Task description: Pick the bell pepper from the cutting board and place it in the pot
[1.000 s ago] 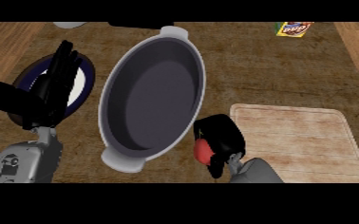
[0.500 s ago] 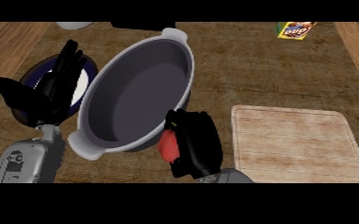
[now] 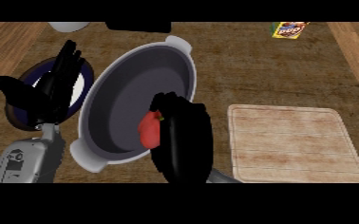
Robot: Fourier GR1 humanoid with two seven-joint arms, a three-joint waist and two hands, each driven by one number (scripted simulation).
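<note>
The black right hand is curled around the red bell pepper, holding it within the rim of the large grey oval pot, at its 4 o'clock. The pale wooden cutting board lies at that hand's 3 o'clock. The left hand rests straight-fingered at the pot's 9 o'clock.

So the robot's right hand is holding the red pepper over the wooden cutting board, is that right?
Not quite. The right hand does hold the red bell pepper, but over the pot, just inside its near rim, not over the cutting board, which lies bare to the hand's right. The head view shows this.
</note>
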